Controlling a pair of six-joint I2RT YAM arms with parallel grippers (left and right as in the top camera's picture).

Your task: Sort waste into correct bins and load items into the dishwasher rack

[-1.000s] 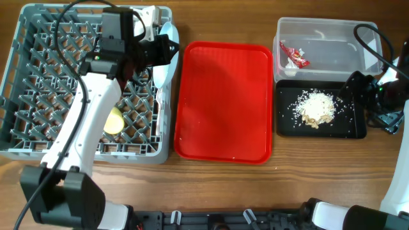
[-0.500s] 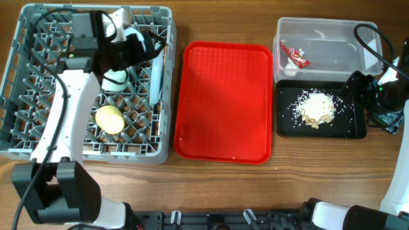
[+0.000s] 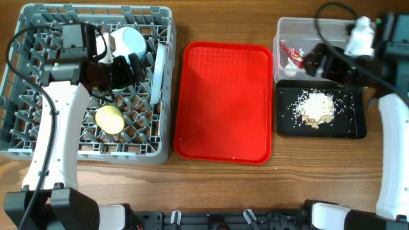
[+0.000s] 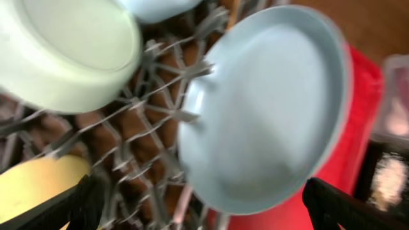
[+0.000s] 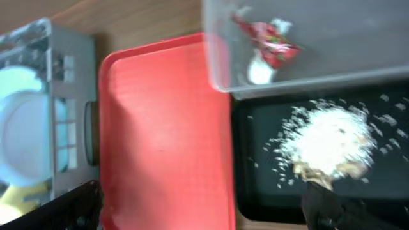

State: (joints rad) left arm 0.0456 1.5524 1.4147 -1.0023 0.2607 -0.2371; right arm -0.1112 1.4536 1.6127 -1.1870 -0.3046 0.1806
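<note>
My left tool (image 4: 211, 207) gapes wide above the rack (image 3: 89, 153), frame left. Up close the plate (image 4: 268, 108) shows its face, overhead only an edge. Right tool (image 5: 204, 207) wide too.

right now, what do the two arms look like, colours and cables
Both arms have white links with black joints and wrists. A black cable loops over the left arm and another over the right arm. The fingers are black.
</note>
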